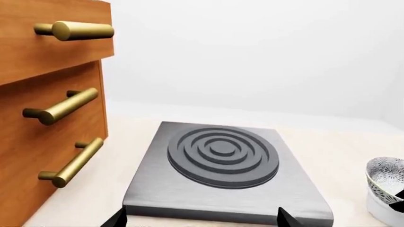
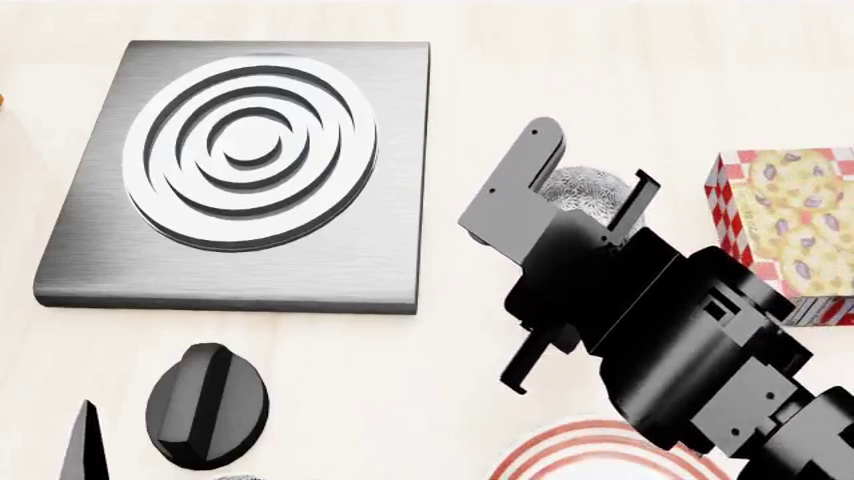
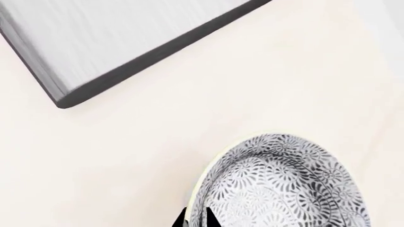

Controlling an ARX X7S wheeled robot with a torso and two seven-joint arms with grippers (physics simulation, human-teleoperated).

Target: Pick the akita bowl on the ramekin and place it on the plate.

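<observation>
While both grippers are in view, only one akita bowl [image 2: 582,190] shows clearly in the head view, peeking out behind the right gripper [image 2: 587,180], whose two fingers are close together w/ the bowl's rim pinched between them, so jaws read as closed, gripping. Count: 1 patterned bowl here, 1 ramekin [image 1: 386,208] (only in the left wrist view, a white cup wall under the bowl's rim at the pic's edge), 1 plate [image 2: 587,455] w/ red rings, partly cut off at the near edge of the head view and partly covered by the right arm. In the right wrist view the bowl [image 3: 284,184] fills the near corner, pale rim edge visible, dark fingertips just at its rim. Other stuff: 1 grey burner slab [image 2: 247,170] w/ concentric rings, left of the bowl, apart from it; 1 black knob [image 2: 203,405] near the slab's front edge; 1 red-checked box [image 2: 787,235] right of the bowl, close by. Left wrist view also shows a wooden drawer unit [image 1: 44,118] w/ 3 brass handles beside the slab. Left gripper [image 1: 202,220]: two dark tips set wide apart, nothing between them, so open. Right arm's bulk blocks most of the bowl and the ramekin from the head cam.
</observation>
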